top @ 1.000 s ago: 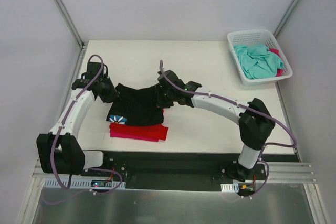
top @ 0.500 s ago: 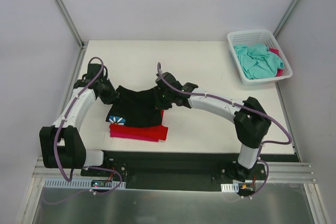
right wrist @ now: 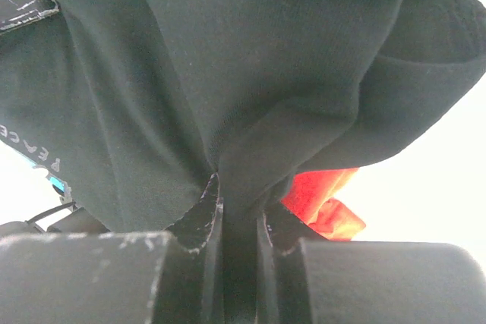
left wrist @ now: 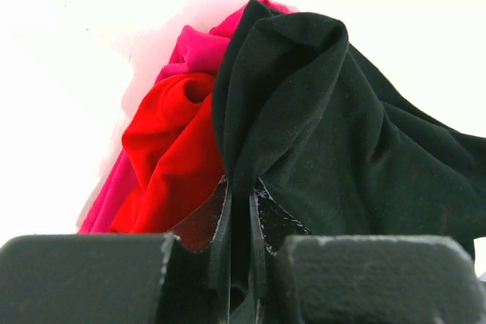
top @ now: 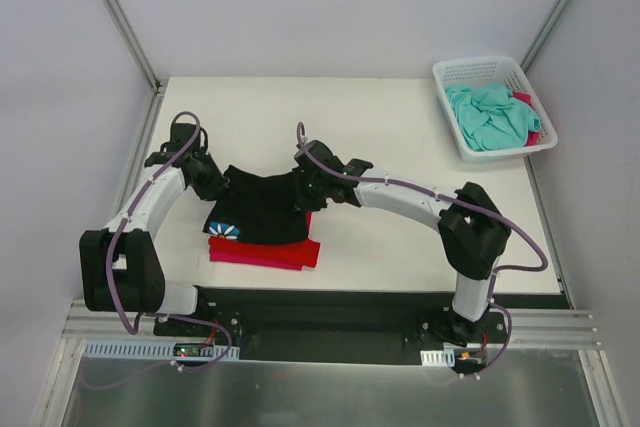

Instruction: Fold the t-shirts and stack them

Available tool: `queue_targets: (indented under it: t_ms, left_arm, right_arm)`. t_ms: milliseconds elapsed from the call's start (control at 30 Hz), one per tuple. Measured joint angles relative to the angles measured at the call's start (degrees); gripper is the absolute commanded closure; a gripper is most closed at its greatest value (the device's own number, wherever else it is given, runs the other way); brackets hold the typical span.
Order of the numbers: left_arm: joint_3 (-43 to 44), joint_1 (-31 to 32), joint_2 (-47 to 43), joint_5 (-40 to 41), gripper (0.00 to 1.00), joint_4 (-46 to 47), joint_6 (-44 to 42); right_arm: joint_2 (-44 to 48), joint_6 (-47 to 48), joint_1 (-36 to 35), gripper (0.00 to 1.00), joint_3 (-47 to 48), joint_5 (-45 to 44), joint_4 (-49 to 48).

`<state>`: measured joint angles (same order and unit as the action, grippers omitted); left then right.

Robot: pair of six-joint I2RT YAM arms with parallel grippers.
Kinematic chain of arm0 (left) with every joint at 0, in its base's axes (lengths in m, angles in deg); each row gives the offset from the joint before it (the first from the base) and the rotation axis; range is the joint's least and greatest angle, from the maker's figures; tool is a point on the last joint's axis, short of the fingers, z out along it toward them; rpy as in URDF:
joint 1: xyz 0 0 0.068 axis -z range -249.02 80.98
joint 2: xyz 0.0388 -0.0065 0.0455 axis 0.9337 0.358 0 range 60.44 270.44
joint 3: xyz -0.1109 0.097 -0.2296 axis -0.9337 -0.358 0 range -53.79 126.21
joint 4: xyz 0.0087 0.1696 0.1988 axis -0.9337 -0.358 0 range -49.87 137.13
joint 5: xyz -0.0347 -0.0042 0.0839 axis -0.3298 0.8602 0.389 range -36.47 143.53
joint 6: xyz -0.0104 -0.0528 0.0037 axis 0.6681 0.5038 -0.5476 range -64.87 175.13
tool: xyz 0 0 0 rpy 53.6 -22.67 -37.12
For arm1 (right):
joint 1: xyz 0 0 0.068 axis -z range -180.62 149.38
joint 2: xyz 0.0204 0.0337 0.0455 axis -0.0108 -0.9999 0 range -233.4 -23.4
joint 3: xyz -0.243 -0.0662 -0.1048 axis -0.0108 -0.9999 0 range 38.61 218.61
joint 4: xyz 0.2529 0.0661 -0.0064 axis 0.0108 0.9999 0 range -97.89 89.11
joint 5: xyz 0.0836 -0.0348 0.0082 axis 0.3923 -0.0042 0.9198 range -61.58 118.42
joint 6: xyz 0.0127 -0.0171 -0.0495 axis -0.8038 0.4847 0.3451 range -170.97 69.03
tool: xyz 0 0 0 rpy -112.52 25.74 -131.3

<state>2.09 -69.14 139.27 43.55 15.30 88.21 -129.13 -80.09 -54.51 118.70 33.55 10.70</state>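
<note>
A black t-shirt (top: 262, 209) with a daisy print hangs between my two grippers over a folded stack of a red tee (top: 300, 252) and a pink tee (top: 235, 257). My left gripper (top: 218, 183) is shut on the black t-shirt's left edge (left wrist: 273, 104). Its right edge (right wrist: 250, 89) is pinched in my shut right gripper (top: 304, 187). The wrist views show black cloth pinched between both pairs of jaws, with red cloth (left wrist: 171, 149) and pink cloth (left wrist: 199, 47) beneath it. A sliver of the red tee (right wrist: 323, 199) also peeks out under the black cloth by the right gripper.
A white mesh basket (top: 482, 69) stands at the table's back right corner, holding a crumpled teal tee (top: 488, 115) and a bit of pink-red cloth (top: 527, 117). The table's black front edge (top: 330, 307) runs just below the stack.
Both grippers have moved slightly down with the black t-shirt. The shirt's lower hem has come down a little over the red and pink stack.
</note>
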Motion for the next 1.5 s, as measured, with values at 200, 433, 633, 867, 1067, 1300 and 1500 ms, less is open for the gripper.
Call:
queue_targets:
  t_ms: [200,433,633,867,1067,1300,1500]
  left_arm:
    - [-1.2,-0.4,0.1,-0.1,1.0,0.6,0.5]
    - [-3.9,-0.4,-0.3,0.0,1.0,2.0,0.9]
    - [-5.9,-0.7,-0.8,0.0,1.0,3.1,1.1]
    - [-8.1,-0.7,-1.9,0.2,1.0,3.3,2.1]
    - [-8.2,-0.7,-3.9,0.3,1.0,2.8,2.1]
    - [-8.1,-0.7,-3.8,0.2,1.0,2.5,2.1]
    - [-7.1,-0.7,-3.9,0.2,1.0,1.7,2.1]
  right_arm:
    - [-0.1,0.0,0.0,1.0,0.0,0.1,0.0]
    - [-0.1,0.0,-0.2,0.99,-0.1,0.2,0.0]
    - [-0.1,-0.1,-1.3,0.99,-0.6,0.1,-0.3]
    - [-0.1,-0.5,-3.1,0.99,-2.1,0.0,-0.3]
    - [-0.1,-0.5,-3.7,0.99,-2.2,-0.3,-0.2]
    - [-0.1,-0.5,-3.7,0.99,-2.2,-0.4,0.0]
    - [0.1,-0.4,-3.8,1.0,-2.0,-1.0,0.6]
